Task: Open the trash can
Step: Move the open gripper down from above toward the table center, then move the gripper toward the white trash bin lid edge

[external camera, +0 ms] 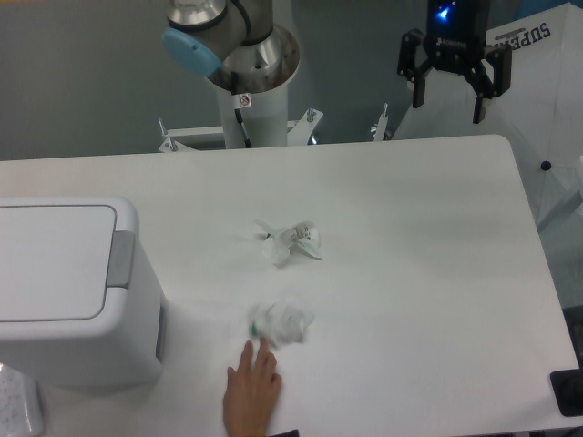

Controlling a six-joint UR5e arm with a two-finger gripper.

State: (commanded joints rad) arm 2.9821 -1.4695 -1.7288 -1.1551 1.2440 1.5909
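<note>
While the bin (68, 291) sits shut at the table's (410, 273) near left edge, the gripper (453, 86) hangs empty with fingers spread, well apart at the far right. To open the lid (50, 262), I would judge it best to cross over, close the fingers and press straight down on the grey tab (120, 259), passing above the two wrappers (290, 242) and waiting for the hand (252, 393) touching the nearer wrapper (282, 320) to leave. Readable writing: only "SUPER" on a white sheet (537, 55) behind the gripper.

White table (410, 228) — grey wall (82, 73) behind.
</note>
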